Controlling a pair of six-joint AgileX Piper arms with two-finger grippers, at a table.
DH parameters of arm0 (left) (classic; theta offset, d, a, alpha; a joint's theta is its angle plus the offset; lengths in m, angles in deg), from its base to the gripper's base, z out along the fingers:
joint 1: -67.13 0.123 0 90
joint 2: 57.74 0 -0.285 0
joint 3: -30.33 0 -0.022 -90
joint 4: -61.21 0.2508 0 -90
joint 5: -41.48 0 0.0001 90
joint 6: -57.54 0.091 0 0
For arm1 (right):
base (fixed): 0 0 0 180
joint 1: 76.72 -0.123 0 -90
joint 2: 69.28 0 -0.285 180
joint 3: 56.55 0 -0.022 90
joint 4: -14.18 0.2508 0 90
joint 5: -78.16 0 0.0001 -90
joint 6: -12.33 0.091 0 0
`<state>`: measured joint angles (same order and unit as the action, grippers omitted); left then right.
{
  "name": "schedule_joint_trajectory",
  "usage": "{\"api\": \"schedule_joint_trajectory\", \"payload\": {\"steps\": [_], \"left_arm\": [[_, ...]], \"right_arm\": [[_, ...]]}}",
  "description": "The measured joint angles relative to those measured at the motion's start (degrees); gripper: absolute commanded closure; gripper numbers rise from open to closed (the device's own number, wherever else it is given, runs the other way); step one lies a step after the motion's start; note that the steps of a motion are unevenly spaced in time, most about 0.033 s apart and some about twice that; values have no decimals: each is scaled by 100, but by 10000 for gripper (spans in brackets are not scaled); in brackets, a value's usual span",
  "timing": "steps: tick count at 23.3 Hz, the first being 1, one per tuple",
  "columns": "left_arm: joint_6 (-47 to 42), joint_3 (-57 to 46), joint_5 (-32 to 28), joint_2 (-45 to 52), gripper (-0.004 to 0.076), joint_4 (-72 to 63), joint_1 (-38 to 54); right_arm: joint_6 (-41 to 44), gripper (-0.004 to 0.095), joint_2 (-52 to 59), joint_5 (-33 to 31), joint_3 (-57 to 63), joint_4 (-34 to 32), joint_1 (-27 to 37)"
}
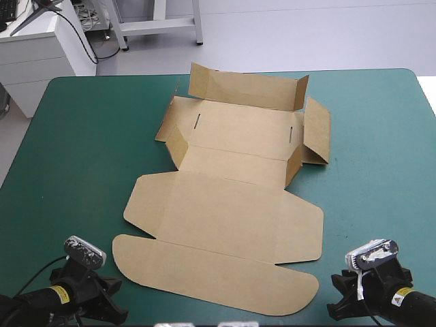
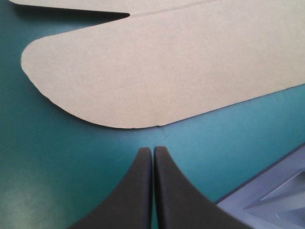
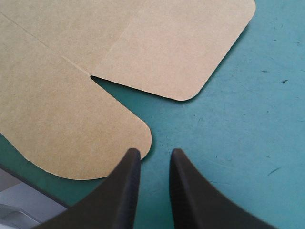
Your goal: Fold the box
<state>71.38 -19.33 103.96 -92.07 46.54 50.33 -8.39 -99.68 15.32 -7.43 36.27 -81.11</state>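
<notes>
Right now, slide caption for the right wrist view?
Right gripper, fingers slightly apart, at the rounded end of the box's flat flap, teal-green cover beneath.

Beyond the teal-green bench [image 1: 75,143] we see pale grey floor [image 1: 306,34], a white cabinet [image 1: 37,58] far left, metal legs [image 1: 158,24] nearby.

You see the whole table [image 1: 75,150] from above and behind; each wrist view looks down, close, at one near corner of the box [image 1: 225,218].
</notes>
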Motion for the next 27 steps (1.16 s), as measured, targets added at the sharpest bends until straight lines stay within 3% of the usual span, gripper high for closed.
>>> {"api": "schedule_joint_trajectory", "payload": {"steps": [4, 7, 18, 27], "left_arm": [[0, 0, 0, 0, 732, 0, 0], [0, 0, 0, 0, 732, 0, 0], [0, 0, 0, 0, 732, 0, 0], [0, 0, 0, 0, 732, 0, 0]], "right_arm": [[0, 240, 0, 12, 0, 0, 0], [146, 156, 0, 17, 0, -11, 0], [1246, 156, -670, -108, -796, -128, 0], [1328, 156, -3246, -84, -2974, -75, 0]]}}
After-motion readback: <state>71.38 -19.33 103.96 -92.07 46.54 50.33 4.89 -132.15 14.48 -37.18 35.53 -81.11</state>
